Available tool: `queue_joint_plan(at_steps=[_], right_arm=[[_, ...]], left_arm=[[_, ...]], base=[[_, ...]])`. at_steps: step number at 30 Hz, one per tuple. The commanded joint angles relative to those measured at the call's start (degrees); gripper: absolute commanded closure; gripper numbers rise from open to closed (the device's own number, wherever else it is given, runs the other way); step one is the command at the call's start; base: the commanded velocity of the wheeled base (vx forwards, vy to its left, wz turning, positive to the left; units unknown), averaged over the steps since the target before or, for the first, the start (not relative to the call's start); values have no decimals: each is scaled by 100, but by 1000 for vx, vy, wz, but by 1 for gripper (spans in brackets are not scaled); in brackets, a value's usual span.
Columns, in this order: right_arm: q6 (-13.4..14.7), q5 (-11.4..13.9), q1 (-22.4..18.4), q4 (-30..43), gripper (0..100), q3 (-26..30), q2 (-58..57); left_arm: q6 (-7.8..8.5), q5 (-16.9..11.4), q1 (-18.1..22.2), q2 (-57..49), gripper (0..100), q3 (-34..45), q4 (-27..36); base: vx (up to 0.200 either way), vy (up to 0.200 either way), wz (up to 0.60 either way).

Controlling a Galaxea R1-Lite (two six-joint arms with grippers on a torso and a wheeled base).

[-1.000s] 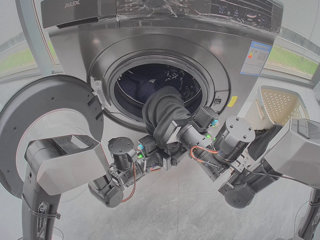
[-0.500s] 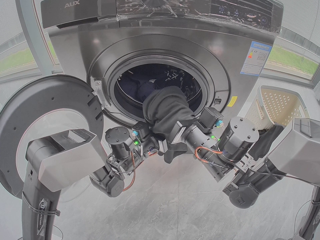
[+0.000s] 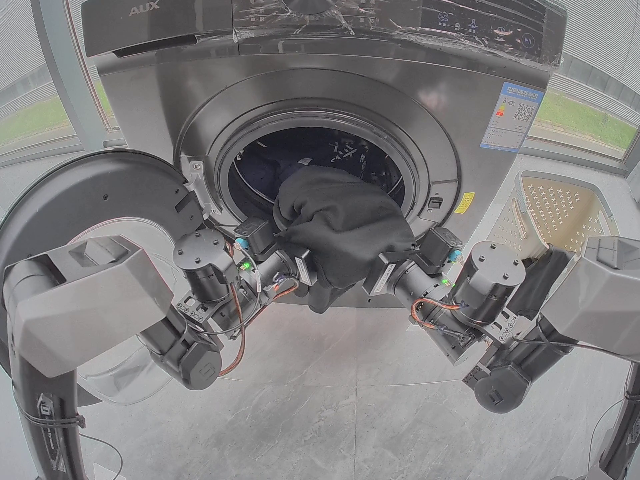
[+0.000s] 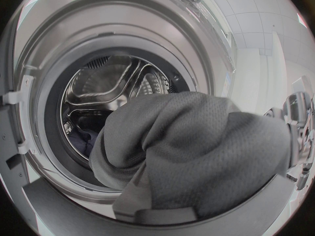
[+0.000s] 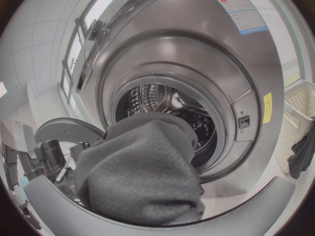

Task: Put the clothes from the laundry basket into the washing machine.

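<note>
A grey marbled tile floor and windows with green grass outside surround a silver-grey front-loading washing machine. Its round door is swung open on the outer side of the left claw. A bulky black knitted garment is bunched between the left claw and the right claw. It covers the tips of both, and both claws are clamped on the cloth. The top of the garment sits at the lower lip of the round drum opening, just ahead of the claws, and a loose fold hangs down below them. Deeper in the drum, beyond the claws, lie dark navy clothes. Well off to the outer side of the right claw stands a cream perforated plastic laundry basket, and a dark cloth is draped over its rim.
</note>
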Motion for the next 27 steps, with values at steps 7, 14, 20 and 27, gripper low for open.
queue_joint_plan(at_steps=[7,14,20,27], right_arm=[[-17,47,19,-45,100,-201,413],[-61,214,133,16,0,722,-106],[-236,811,142,-54,0,2532,-325],[-219,847,283,-45,0,2945,-844]], left_arm=[[-8,-9,-114,-814,100,671,-52],[-69,211,-176,-1271,100,1207,-52],[-289,211,-132,-1719,100,1743,-52],[-280,211,-62,-1772,100,1989,-43]], base=[[0,0,0],[0,0,0],[0,0,0],[0,0,0]])
